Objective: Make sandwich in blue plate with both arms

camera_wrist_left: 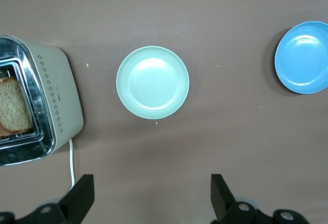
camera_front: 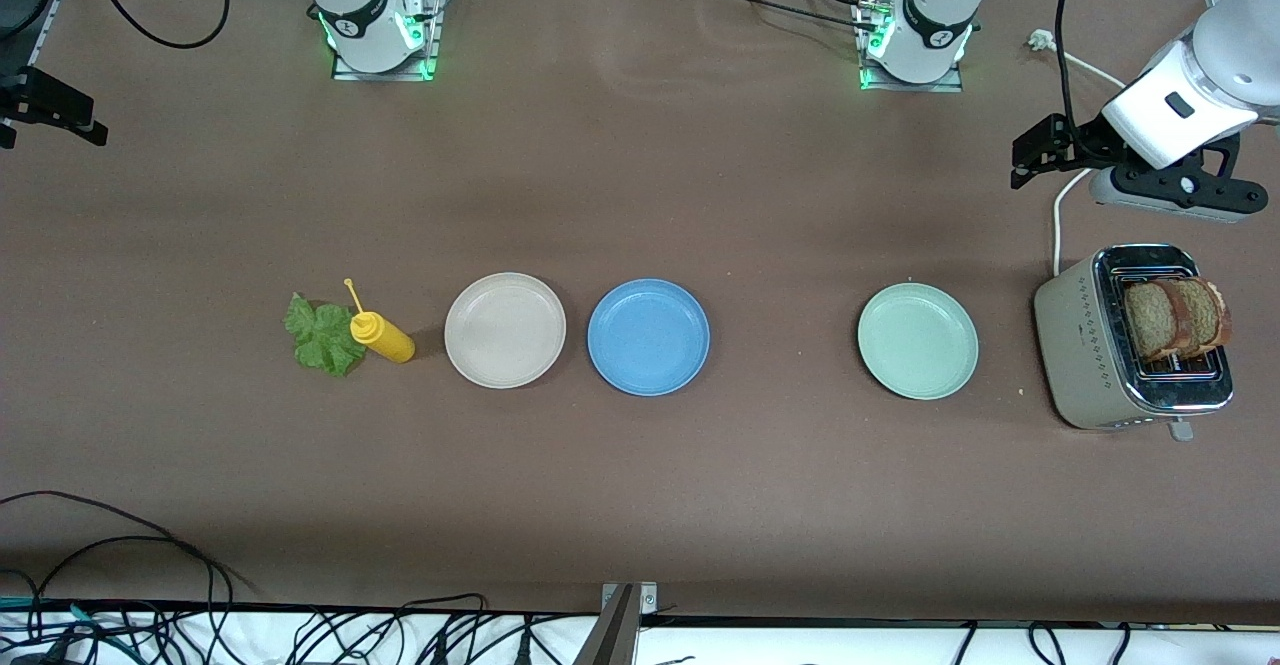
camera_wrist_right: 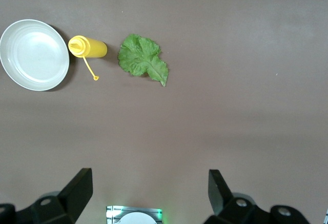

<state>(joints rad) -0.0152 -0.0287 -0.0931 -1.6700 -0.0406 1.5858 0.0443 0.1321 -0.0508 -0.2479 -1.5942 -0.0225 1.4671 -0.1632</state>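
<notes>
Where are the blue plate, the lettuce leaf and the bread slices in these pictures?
blue plate (camera_front: pixel 648 337), front view, on its bare middle.
lettuce leaf (camera_front: pixel 322 336), front view, on the middle of the leaf.
bread slices (camera_front: pixel 1176 318), front view, on the crumb standing up out of the toaster (camera_front: pixel 1085 345).

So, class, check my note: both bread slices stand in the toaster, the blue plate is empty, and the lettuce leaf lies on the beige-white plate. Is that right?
Not quite. The lettuce leaf lies on the bare table beside the yellow squeeze bottle, not on the beige-white plate, which is empty; the front view shows it. The bread slices do stand in the toaster, and the blue plate is empty.
</notes>
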